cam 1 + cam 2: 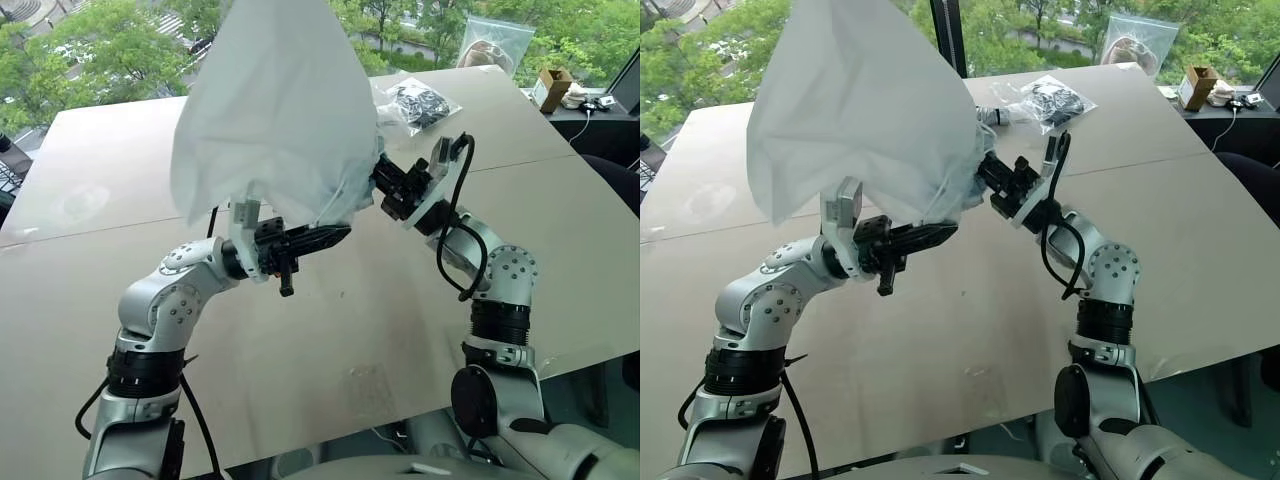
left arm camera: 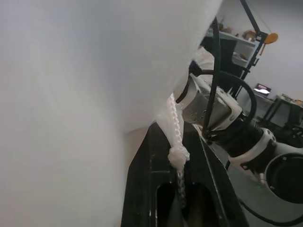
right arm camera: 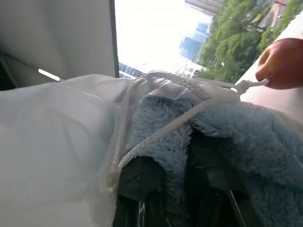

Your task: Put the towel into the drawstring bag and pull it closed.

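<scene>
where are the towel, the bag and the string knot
towel [image 3: 265, 137], right wrist view, fuzzy blue pile beside the fingers
bag [image 1: 275, 110], left eye view, middle of the white cloth
string knot [image 2: 178, 154], left wrist view, the knot above the finger gap

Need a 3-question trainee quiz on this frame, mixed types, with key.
1. True or false: the drawstring bag lies flat on the table.
2. What is the right claw clamped on? A) light-blue towel B) clear plastic pouch C) nothing
3. Fill in: the left claw pinches the bag's white ____.

Key: 1 false, both claws hold it up; 2 A; 3 string.
</scene>
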{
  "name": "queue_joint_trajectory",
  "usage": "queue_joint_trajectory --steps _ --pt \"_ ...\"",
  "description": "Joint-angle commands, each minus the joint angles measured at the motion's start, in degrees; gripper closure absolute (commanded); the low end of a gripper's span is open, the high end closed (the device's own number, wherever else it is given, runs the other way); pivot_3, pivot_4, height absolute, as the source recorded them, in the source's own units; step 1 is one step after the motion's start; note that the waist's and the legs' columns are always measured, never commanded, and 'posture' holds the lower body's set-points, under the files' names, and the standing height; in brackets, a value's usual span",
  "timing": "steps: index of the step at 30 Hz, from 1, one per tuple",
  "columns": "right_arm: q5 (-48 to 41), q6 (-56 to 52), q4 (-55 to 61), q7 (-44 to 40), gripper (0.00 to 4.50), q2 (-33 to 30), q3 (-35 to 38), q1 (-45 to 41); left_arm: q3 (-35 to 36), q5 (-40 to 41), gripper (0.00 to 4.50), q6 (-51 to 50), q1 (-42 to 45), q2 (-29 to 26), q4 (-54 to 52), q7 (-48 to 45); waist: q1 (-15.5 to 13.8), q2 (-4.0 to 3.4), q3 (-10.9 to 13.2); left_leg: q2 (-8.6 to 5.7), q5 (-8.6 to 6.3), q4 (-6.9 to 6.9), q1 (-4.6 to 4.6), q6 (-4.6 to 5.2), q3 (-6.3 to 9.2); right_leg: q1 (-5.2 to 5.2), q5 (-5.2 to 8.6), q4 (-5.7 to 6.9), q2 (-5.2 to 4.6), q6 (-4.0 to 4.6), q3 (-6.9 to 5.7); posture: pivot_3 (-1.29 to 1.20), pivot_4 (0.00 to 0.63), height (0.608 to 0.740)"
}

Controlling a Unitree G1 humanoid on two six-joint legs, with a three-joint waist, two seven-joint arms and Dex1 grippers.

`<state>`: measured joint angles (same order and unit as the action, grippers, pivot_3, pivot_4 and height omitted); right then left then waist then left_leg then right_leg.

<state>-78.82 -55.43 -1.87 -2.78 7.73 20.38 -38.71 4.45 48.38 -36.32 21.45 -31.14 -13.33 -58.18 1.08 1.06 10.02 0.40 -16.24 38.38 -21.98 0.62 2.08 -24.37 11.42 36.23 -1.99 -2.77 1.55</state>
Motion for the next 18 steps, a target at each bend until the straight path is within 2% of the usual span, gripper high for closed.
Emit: queue_joint_trajectory --steps 1,5,11,15,18 --pt "-7.7 7.6 3.2 8.6 4.47 6.8 2.1 -0.9 -1.4 -2.1 4.5 1.7 -0.5 1.3 -1.5 1.3 0.1 0.0 0.0 0.0 0.0 0.0 0.0 0.0 0.0 0.0 0.0 0.0 0.0 0.0 0.0 0.0 0.15 0.74" --pt "-13.0 12.4 3.6 18.7 4.47 8.7 0.0 -0.9 -0.9 -2.9 4.5 3.5 1.0 4.5 -0.6 4.2 0.4 0.0 0.0 0.01 0.0 -0.01 -0.02 0.0 0.0 -0.03 0.0 0.01 0.0 0.0 0.0 0.0 0.15 0.74" --pt "-16.9 17.9 4.1 26.4 4.47 7.5 -4.4 -1.4 0.3 -3.0 4.5 4.3 2.9 7.7 1.1 7.3 1.3 0.01 0.0 0.01 0.0 0.0 -0.05 0.01 -0.03 -0.06 0.0 0.04 0.0 0.0 0.03 0.0 0.15 0.74" --pt "-7.0 21.8 3.5 29.3 4.47 4.1 -8.1 -0.7 2.1 -2.5 4.5 4.4 5.0 9.8 3.0 11.0 1.4 0.0 0.0 0.03 0.0 -0.01 -0.02 0.01 -0.04 -0.07 0.0 0.07 0.03 0.0 0.05 0.0 0.15 0.74" --pt "-3.2 24.0 2.1 31.3 4.47 2.9 -8.6 -1.2 2.7 -2.7 4.5 4.1 6.3 10.9 4.7 13.5 1.3 0.01 0.0 0.03 0.0 0.01 -0.04 0.01 -0.03 -0.11 0.0 0.13 0.03 0.0 0.06 0.0 0.15 0.74"
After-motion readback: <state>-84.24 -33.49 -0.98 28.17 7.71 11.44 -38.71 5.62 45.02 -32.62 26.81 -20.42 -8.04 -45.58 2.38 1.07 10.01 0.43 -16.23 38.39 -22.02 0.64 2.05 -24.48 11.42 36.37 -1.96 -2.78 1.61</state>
